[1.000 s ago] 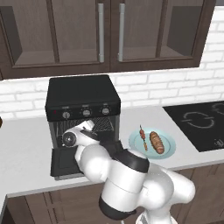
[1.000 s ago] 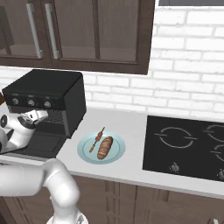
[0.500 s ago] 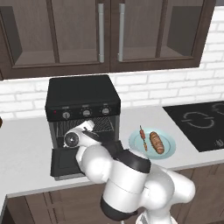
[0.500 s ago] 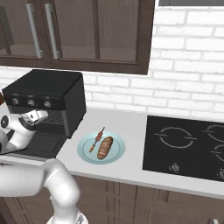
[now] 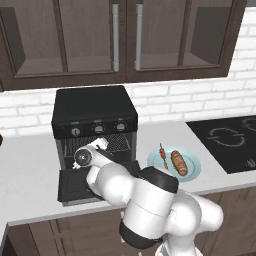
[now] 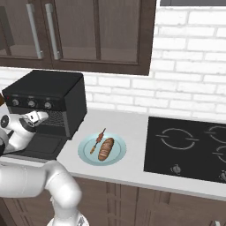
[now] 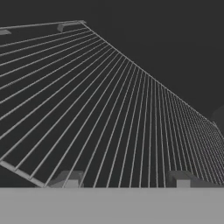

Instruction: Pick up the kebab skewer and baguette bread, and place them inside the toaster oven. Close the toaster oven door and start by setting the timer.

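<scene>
- Kebab skewer [image 5: 163, 156] lies on a pale blue plate [image 5: 194, 162] on the counter [image 5: 30, 175], just beside the baguette bread [image 5: 179, 162], which sits on the same plate toward the cooktop side
- In the right base view the skewer [image 6: 97, 141] lies left of the loaf [image 6: 106, 148], both pointing away from the counter's front edge, with bare plate rim [image 6: 119, 152] around them
- Toaster oven [image 5: 95, 107] stands at the back of the counter against the white brick wall [image 5: 170, 100], left of the plate, with a strip of bare counter between them
- Toaster oven door [image 5: 75, 187] hangs dropped open, flat toward the front edge of the counter, leaving the mouth of the oven clear
- Gripper [image 7: 124, 183] reaches into that mouth; the hand view looks along the wire rack [image 7: 109, 109], its front edge running low at the left, the dark cavity above
- Two finger tips [image 7: 68, 179] stand apart at a middling gap with nothing between them, just over the rack wires
- Black cooktop [image 6: 190, 148] takes the right end of the counter, well apart from the oven
- Dark wood cabinets [image 5: 125, 37] hang above the oven
</scene>
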